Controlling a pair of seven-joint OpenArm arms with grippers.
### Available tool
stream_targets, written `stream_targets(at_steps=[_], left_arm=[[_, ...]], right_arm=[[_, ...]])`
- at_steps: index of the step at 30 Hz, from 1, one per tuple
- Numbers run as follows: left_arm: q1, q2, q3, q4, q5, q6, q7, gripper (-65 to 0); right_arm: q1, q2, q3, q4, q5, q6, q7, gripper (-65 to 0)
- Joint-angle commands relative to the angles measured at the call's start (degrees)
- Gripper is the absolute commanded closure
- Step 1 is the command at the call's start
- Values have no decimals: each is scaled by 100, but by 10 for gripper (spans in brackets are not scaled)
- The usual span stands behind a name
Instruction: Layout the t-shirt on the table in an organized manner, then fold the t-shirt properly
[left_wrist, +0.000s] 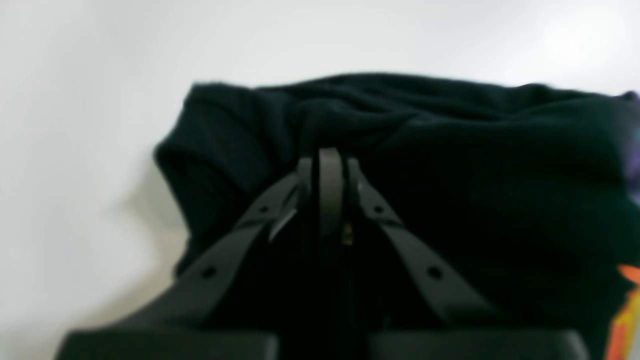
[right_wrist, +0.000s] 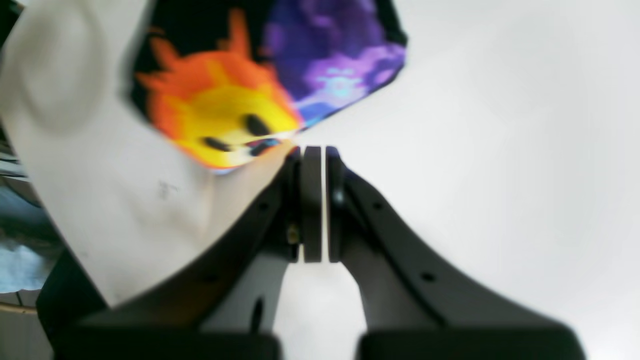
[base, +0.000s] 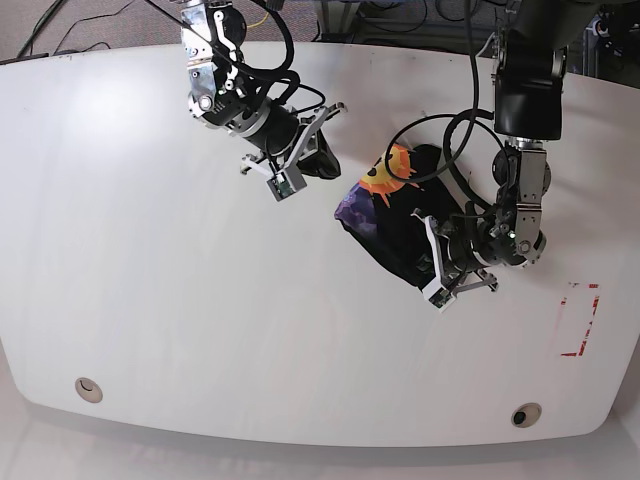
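Only from base view, red tape rectangle (base: 580, 320); left pincer (left_wrist: 330, 165) pinching t-shirt (left_wrist: 450, 165), right pincer (right_wrist: 314, 160) closed empty.

Black t-shirt (base: 395, 225) with orange-yellow sun, purple cloud print.

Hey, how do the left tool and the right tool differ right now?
The left tool is shut with its tips in the folds of the t-shirt; whether it pinches cloth is unclear. The right tool is shut on nothing.
The left tool sits over black cloth; the right tool sits over the bare white table, beside the shirt's sun print.
Both are shut.
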Motion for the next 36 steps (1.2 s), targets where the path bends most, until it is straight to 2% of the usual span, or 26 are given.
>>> stream_targets(at_steps=[1,6,9,14,19,28,36], left_arm=[[-130,2,-18,490,-97,-14,-102,0],[108,20,-18,1097,-97,-14,-93,0],[292,20,-18,1431,-97,-14,-76,0],[723,20,-53,2020,-97,-14,329,0],[1259,28,-317,2486,-97,-14,478,0],[2050,108,-572,2697,-97,-14,478,0],[2191,108,-572,2494,-97,-14,461,0]], right_arm=[[207,-2,21,263,79,-44,-9,-6],[690,15,21,219,79,-9,-396,-6],[963,42,4,70,79,-9,-413,-6],[1481,24,-5,-423,96,0,-422,-6],[1921,24,-5,-994,123,8,-422,-6],[2431,33,-401,-2111,79,8,88,-6],[2563,33,-559,-2805,79,8,475,-6]])
